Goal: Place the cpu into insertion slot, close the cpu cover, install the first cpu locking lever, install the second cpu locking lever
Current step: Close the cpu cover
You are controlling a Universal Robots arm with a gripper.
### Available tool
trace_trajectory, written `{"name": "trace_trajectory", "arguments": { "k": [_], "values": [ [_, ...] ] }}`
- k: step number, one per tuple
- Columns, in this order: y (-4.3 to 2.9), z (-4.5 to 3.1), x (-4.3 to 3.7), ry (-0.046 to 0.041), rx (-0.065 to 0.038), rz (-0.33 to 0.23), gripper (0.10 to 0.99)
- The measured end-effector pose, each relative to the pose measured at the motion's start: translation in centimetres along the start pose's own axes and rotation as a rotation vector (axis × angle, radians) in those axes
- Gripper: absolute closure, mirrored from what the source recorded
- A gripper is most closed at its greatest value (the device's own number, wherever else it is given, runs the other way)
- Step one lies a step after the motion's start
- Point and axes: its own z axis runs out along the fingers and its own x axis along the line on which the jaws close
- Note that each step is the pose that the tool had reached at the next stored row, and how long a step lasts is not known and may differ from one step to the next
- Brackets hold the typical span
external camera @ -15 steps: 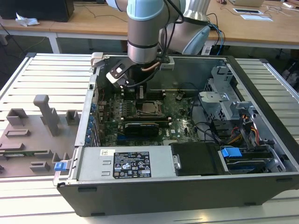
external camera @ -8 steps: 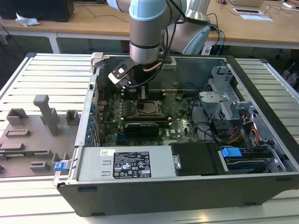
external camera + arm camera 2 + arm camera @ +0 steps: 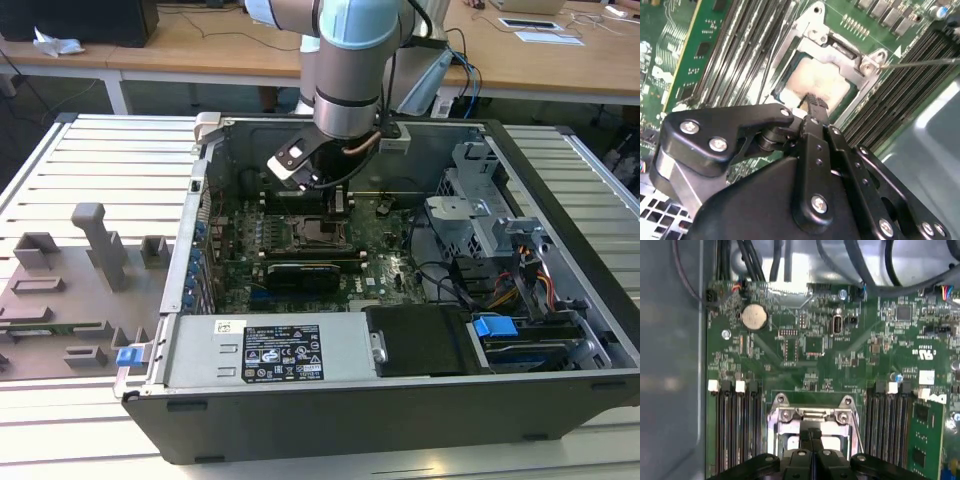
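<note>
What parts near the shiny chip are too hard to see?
The cpu: its near edge hides behind the gripper in the second wrist view.
The cpu cover: partly behind the gripper in the first wrist view.
The thin lever: cut off by the second wrist view's edge.

Green motherboard with round coin battery, black memory slots

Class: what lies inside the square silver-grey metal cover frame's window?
A square chip with a dull silver top fills the frame. The black gripper hides part of the chip; the socket underneath is covered.
</note>
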Motion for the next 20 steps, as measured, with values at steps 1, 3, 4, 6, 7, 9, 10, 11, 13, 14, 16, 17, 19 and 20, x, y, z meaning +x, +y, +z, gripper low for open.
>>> {"name": "trace_trajectory", "arguments": {
  "k": [1,3,4,6,7,9,10,11,13,14,16,17,19,20],
  "values": [
    [-0.02,-0.82,-0.01,-0.0002,0.0,0.0,0.98],
    [-0.03,-1.64,-0.02,-0.0005,0.0,0.0,0.98],
    [-0.03,-1.84,-0.02,-0.0005,0.0,0.0,0.98],
    [-0.05,-2.48,-0.02,-0.0004,0.0,0.0,0.98],
    [-0.05,-2.85,-0.03,-0.0006,0.0,0.0,0.98],
    [-0.06,-3.4,-0.03,-0.0006,0.0,0.0,0.98],
    [-0.07,-3.81,-0.03,-0.0007,0.0,0.0,0.98],
    [-0.08,-4.28,-0.04,-0.0009,0.0,0.0,0.98],
    [-0.1,-5.17,-0.05,-0.0014,0.0,0.0,0.98],
    [-0.11,-5.47,-0.05,-0.0016,0.0,0.0,0.98],
    [-0.11,-5.78,-0.05,-0.0018,0.0,0.0,0.98],
    [-0.11,-6.0,-0.05,-0.0022,0.0,0.0,0.98],
    [-0.12,-6.32,-0.06,-0.0027,0.0,0.0,0.98],
    [-0.13,-6.54,-0.06,-0.003,0.0,0.0,0.98]
  ]
}}
